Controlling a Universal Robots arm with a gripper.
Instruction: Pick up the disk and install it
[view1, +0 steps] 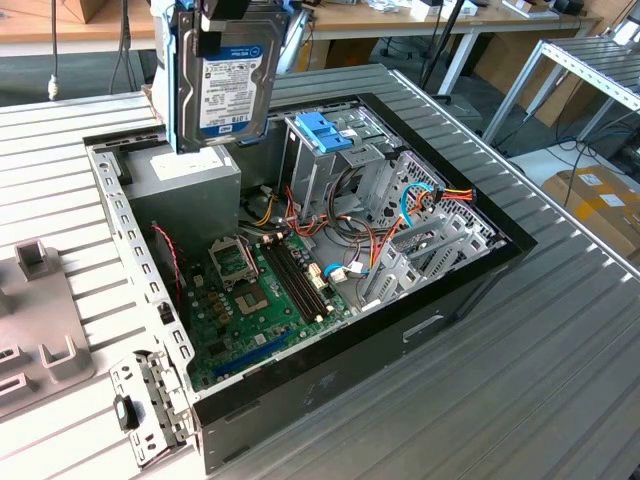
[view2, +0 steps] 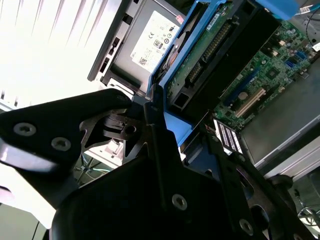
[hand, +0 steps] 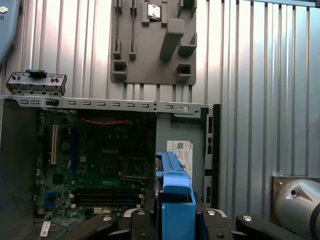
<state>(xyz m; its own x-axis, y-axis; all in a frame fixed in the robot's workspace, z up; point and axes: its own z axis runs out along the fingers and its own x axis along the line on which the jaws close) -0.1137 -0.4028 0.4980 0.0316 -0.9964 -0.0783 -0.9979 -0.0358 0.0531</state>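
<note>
We find an open computer case (view1: 420, 325) lying on the ribbed metal bench (view1: 520, 410). Inside, the green motherboard (view1: 260, 300) covers the case floor. The grey power supply (view1: 190, 185) sits at the far corner on the exterior view's left. The grey drive cage (view1: 315, 170), topped by a light-blue bracket (view1: 325, 130), stands to its right, with red and orange cables (view1: 450, 195) beyond. A grey fixture (view1: 40, 330) rests on the bench left of the case. A perforated metal bracket (view1: 145, 400) lies at its near corner. Cardboard boxes (view1: 600, 200) stand far right.
</note>
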